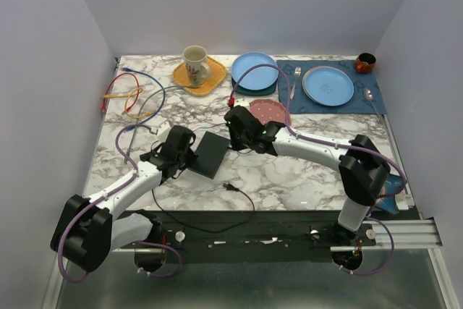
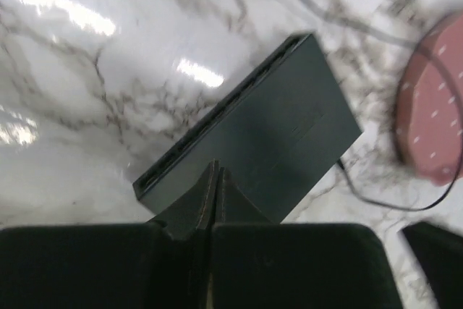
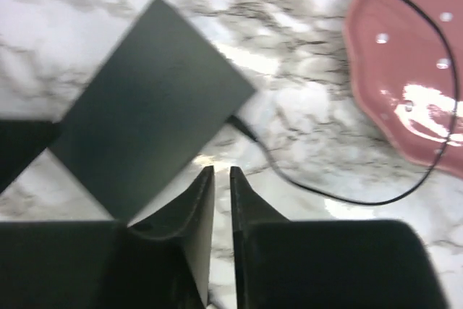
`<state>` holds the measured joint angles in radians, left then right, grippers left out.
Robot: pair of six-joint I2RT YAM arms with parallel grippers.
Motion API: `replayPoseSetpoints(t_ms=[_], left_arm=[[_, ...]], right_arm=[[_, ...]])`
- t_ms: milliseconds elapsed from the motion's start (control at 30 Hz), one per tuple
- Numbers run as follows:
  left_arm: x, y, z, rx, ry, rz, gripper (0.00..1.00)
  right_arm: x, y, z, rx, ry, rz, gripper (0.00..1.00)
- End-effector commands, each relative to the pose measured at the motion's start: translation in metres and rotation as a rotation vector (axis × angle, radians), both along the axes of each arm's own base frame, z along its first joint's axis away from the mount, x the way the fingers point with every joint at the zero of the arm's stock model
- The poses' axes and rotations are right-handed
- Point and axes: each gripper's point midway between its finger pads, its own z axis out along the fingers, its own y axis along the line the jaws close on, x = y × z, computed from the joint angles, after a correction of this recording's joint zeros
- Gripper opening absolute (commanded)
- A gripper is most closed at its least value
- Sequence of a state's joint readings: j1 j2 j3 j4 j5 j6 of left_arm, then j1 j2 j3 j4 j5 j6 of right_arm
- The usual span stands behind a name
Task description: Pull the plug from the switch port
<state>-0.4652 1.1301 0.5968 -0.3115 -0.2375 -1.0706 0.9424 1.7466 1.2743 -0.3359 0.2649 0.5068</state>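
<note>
The switch (image 1: 210,154) is a flat matte-black box lying on the marble table between my two grippers. In the left wrist view the switch (image 2: 253,128) shows its row of sockets along its left edge. My left gripper (image 2: 215,169) is shut and empty, its tips over the switch's near edge. In the right wrist view a small black plug (image 3: 242,127) with a thin black cable sits in the right edge of the switch (image 3: 145,113). My right gripper (image 3: 221,171) is just below that plug, jaws nearly together with a thin slit, holding nothing.
A pink dotted plate (image 1: 269,111) lies just behind the switch, with the thin cable looping round it. A mug on a yellow plate (image 1: 197,70), blue plates, a blue mat with cutlery and coloured cables (image 1: 126,95) line the back. A loose black cable end (image 1: 228,187) lies in front.
</note>
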Motion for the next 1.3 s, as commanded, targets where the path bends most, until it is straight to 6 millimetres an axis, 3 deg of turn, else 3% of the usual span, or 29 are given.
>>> replayPoseSetpoints(t_ms=[0,100,233,500,700,933,1067,1267], left_arm=[[-0.035,-0.03,-0.029,-0.109,0.071,-0.059,0.0],[-0.041,-0.033,-0.036,-0.104,0.081,-0.07,0.0],[-0.043,-0.03,-0.039,-0.089,0.084,-0.07,0.0],[-0.04,-0.02,-0.047,-0.035,0.103,-0.054,0.0],[-0.018,-0.006,-0.047,0.003,0.122,-0.031,0.0],[0.031,0.009,-0.027,-0.025,0.091,0.012,0.0],[0.043,0.013,-0.016,-0.008,0.084,0.01,0.0],[0.052,0.009,0.02,-0.006,-0.013,-0.047,0.04]], right_arm=[[0.034,-0.034,-0.031,-0.143,0.001,-0.091,0.17],[0.05,-0.036,-0.041,-0.169,-0.002,-0.125,0.15],[0.051,-0.031,-0.061,-0.185,0.043,-0.116,0.12],[0.019,-0.028,-0.087,-0.155,0.15,-0.079,0.09],[-0.014,-0.018,-0.093,-0.119,0.197,-0.029,0.09],[-0.045,0.005,-0.089,-0.064,0.228,0.024,0.09],[-0.05,0.007,-0.082,-0.051,0.222,0.036,0.09],[-0.063,0.016,-0.075,-0.019,0.228,0.072,0.09]])
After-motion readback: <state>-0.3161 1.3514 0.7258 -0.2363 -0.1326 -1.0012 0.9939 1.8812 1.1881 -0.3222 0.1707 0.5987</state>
